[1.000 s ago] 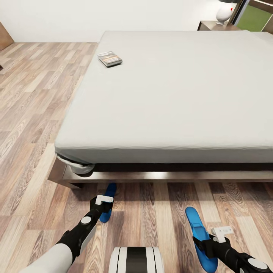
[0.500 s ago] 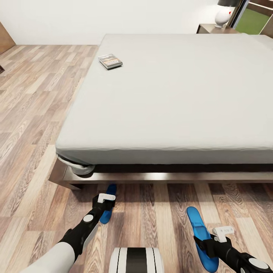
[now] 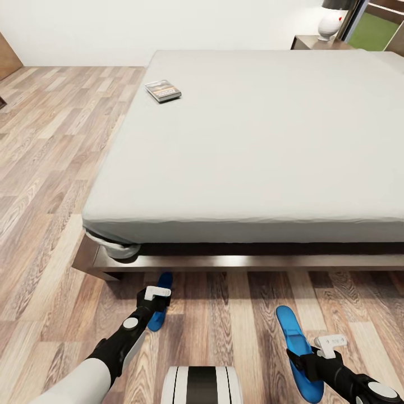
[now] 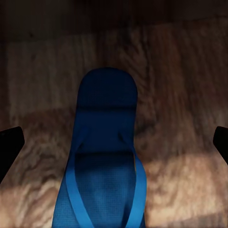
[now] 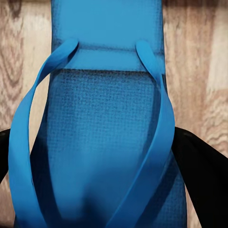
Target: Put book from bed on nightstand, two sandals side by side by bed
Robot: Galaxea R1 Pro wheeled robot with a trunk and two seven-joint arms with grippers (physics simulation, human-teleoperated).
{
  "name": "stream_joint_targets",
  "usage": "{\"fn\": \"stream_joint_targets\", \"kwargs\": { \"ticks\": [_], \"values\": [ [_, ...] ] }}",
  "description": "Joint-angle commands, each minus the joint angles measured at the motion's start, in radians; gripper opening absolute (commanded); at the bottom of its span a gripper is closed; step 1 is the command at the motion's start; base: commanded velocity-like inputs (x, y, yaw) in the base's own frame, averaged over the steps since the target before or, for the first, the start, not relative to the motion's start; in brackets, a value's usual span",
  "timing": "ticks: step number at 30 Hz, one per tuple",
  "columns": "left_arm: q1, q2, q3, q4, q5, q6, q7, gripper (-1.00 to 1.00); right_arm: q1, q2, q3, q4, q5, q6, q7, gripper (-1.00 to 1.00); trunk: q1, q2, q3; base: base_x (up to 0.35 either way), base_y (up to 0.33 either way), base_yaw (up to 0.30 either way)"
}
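Left tool [image 3: 157, 295] spread wide over left sandal [image 4: 102, 156]; right tool [image 3: 325, 347] seemingly pinching right sandal [image 5: 102, 137]. Sandals sit well apart by bed [image 3: 258, 146]. Carry right one alongside left, toes aligned, then set down flat.

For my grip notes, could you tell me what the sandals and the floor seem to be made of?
Sandals: likely foam or rubber, matte; the footbed shows a fine woven-like texture, the straps look smooth and plastic-like. Floor: wood planks or wood-look laminate, with visible grain and a slight sheen.
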Motion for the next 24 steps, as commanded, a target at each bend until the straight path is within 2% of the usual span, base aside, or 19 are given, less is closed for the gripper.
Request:
{"fn": "stream_joint_targets", "kwargs": {
  "ticks": [1, 18, 24],
  "values": [
    [-0.001, 0.0, -0.005, 0.001, 0.004, -0.004, 0.002, 1.0, 0.0, 0.0, -0.002, -0.002, 0.002, 0.005, 0.006, -1.0, 0.0, 0.0, 0.0, 0.0, 0.0, 0.0],
    [-0.001, 0.0, -0.005, 0.001, 0.004, -0.004, 0.002, 1.0, 0.0, 0.0, -0.002, -0.002, 0.002, 0.004, 0.006, -1.0, 0.0, 0.0, 0.0, 0.0, 0.0, 0.0],
    [0.033, 0.032, 0.02, -0.001, 0.011, 0.03, 0.012, 1.0, 0.002, 0.021, -0.004, 0.028, 0.006, 0.005, 0.011, -1.0, 0.0, 0.0, 0.0, 0.0, 0.0, 0.0]
  ]
}}
